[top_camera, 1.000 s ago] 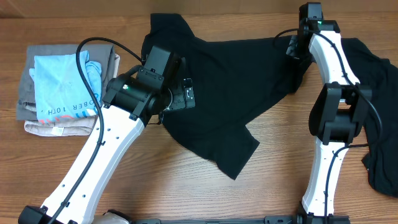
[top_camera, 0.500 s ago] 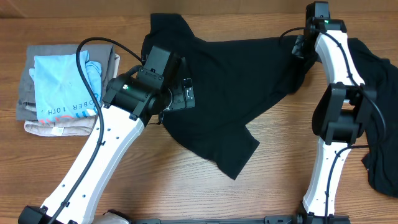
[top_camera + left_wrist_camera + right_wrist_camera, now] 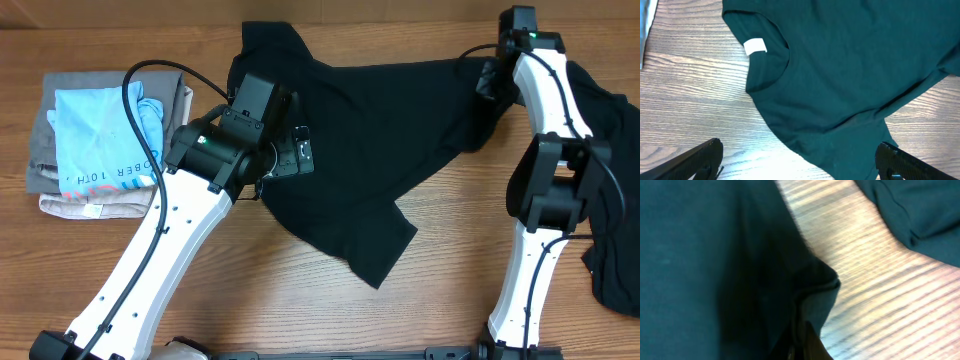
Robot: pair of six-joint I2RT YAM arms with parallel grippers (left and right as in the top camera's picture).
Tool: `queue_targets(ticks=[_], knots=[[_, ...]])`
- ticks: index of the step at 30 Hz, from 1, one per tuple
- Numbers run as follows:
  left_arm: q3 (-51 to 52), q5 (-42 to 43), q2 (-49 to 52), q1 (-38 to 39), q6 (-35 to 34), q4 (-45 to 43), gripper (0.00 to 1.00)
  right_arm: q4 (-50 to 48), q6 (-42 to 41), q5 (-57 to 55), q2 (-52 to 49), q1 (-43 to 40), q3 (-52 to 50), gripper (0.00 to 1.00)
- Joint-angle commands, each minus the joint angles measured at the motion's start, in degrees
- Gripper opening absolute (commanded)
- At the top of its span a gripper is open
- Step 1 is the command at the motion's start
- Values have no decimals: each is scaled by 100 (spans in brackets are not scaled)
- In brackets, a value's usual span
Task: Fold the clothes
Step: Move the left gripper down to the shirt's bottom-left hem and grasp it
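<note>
Right gripper [image 3: 802, 341], mostly cropped, pinching T-shirt [image 3: 705, 255]

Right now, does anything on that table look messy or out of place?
Yes. The black T-shirt lies crooked and wrinkled, its edge bunched up where the right end effector pinches it. The blue shirt sits rumpled atop the folded pile.

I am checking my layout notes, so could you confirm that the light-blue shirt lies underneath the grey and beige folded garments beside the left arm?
Not quite: the light-blue shirt lies on top of the grey and beige folded garments, not underneath them, as the overhead view shows. They are indeed beside the left arm.
</note>
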State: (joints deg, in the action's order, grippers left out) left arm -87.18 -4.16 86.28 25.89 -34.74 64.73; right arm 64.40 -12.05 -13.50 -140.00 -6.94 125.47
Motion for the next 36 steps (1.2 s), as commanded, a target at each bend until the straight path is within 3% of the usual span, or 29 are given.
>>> queue_targets(ticks=[1,3,8,15,28,32,36], knots=[[55,-92,33,35,7,-20,100,114,9,114,267,-260,179,4],[55,-122,33,35,-72,-111,100,199,7,337,264,-372,179,4],[55,-199,33,35,-317,-1381,100,262,7,1165,264,-612,179,4],[55,-129,33,35,-535,-1661,100,369,15,1379,264,-750,179,4],[374,1084,267,448,-1054,-144,100,391,28,1384,264,-750,179,4],[855,1580,435,1043,-1456,-455,100,428,28,1381,264,-750,179,4],[1095,1550,730,1589,-1687,-1156,99,463,28,1384,264,-750,177,4]])
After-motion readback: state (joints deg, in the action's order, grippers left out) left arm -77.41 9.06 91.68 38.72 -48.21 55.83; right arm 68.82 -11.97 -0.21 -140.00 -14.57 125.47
